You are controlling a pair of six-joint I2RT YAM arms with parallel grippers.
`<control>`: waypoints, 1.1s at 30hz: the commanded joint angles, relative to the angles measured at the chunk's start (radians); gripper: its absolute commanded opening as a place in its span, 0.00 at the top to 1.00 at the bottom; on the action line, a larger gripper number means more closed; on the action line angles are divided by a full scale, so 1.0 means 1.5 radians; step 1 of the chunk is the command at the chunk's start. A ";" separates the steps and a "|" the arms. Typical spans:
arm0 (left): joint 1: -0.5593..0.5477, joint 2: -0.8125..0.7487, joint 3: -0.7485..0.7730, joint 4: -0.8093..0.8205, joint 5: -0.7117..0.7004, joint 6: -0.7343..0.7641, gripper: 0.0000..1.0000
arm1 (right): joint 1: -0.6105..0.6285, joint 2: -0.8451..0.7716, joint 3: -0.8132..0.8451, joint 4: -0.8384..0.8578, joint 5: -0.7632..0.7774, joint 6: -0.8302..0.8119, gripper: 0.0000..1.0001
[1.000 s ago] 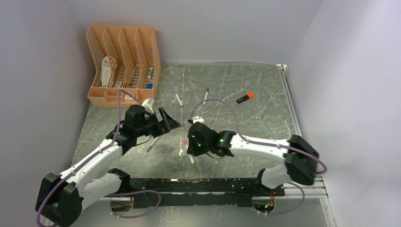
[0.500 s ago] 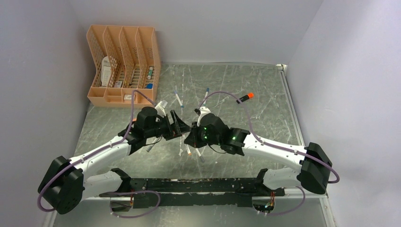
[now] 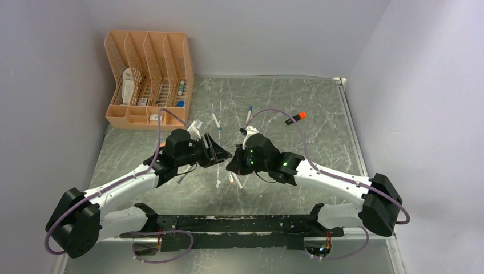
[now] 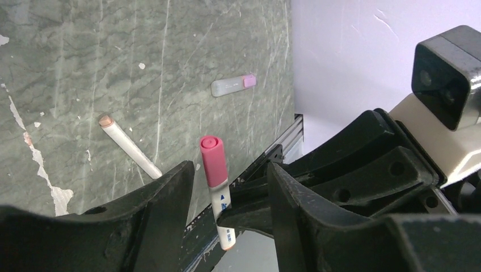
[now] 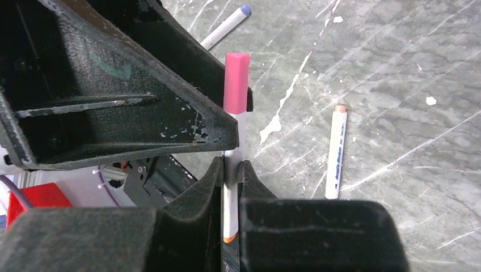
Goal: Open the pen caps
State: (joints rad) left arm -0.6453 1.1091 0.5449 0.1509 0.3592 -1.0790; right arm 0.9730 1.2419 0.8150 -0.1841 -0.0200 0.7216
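Right tool (image 5: 230, 170) clamps a white pen barrel (image 5: 229, 199), the pink cap (image 4: 212, 160) standing just above its jaws, between the fingers of the half-open left tool (image 4: 227, 178), apparently untouched. Uncapping is in hand; next, pinch the cap and pull straight.

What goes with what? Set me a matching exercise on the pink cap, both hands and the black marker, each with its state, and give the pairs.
Things:
1. pink cap
2. right hand
3. left hand
4. black marker

States:
A. open, a finger on each side of the cap
B. lying flat, away from both arms
C. shut on the pen barrel
D. sitting on the top end of the held pen

Pairs: 1-D, 2-C, 3-A, 4-B.
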 commanded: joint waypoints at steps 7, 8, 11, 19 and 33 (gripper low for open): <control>-0.010 0.025 0.008 0.032 -0.022 -0.003 0.52 | -0.002 -0.017 -0.018 0.016 -0.021 0.002 1.00; -0.011 0.028 0.010 0.031 -0.022 -0.002 0.55 | -0.002 -0.017 -0.019 0.016 -0.020 0.002 1.00; -0.014 0.035 0.015 0.030 -0.021 0.001 0.69 | -0.001 -0.018 -0.021 0.015 -0.019 0.003 1.00; -0.025 0.062 0.029 0.039 -0.008 -0.002 0.93 | -0.004 -0.021 -0.022 0.013 -0.010 0.001 1.00; -0.040 0.063 0.041 0.044 -0.018 -0.013 0.93 | -0.033 0.011 -0.021 0.039 -0.042 -0.016 0.78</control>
State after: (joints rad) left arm -0.6930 1.2003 0.5743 0.1776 0.3397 -1.0870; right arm 0.9310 1.2327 0.7834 -0.1665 -0.0525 0.7158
